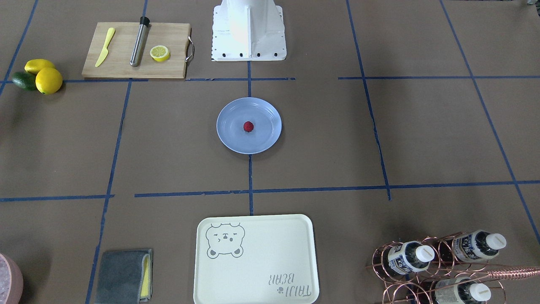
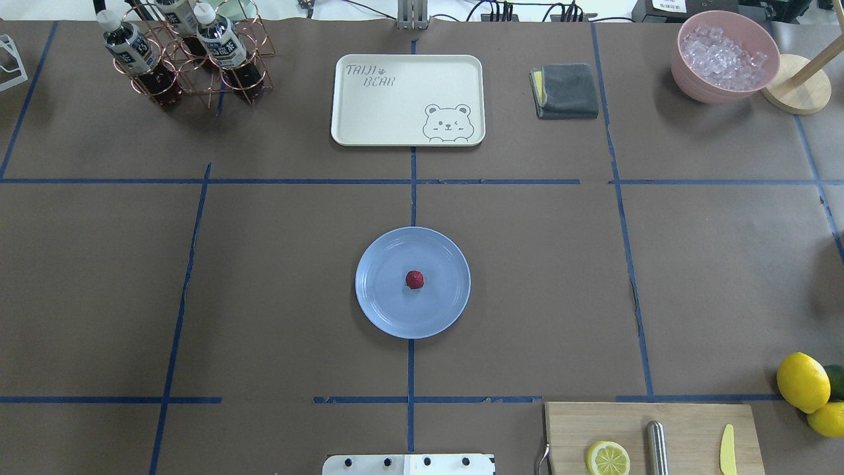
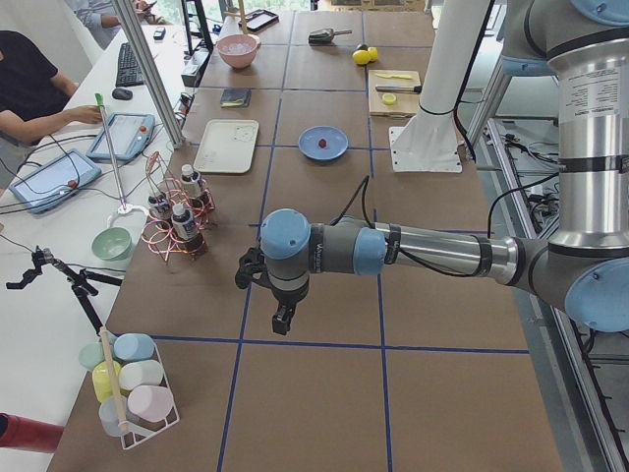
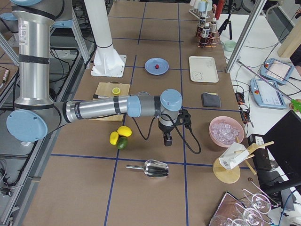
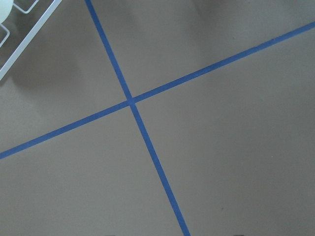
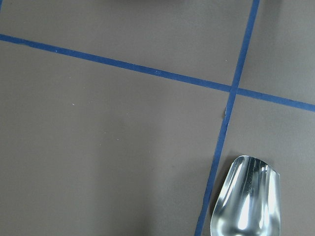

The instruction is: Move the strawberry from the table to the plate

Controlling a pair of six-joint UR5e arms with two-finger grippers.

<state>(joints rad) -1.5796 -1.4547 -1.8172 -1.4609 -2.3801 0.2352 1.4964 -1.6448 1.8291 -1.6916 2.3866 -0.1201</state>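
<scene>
The strawberry (image 1: 248,126) (image 2: 414,279), small and dark red, rests in the middle of the light blue plate (image 1: 234,137) (image 2: 382,307) at the centre of the brown table (image 1: 379,135). Both arms are far from it, out at the table's ends. In the exterior left view my left gripper (image 3: 282,320) hangs over bare paper near a tape crossing. My right gripper (image 4: 167,140) points down beside the lemons in the exterior right view. The left gripper is wide open; whether the right one is open or shut I cannot tell. The right wrist view shows no fingers.
A cutting board (image 2: 686,422) carries a lemon half, a metal rod and a yellow knife. Lemons and a lime (image 1: 24,80) lie beside it. A bear tray (image 2: 407,99), grey cloth (image 2: 567,91), bottle rack (image 2: 184,59), ice bowl (image 2: 725,56) and metal scoop (image 6: 248,201) ring the table.
</scene>
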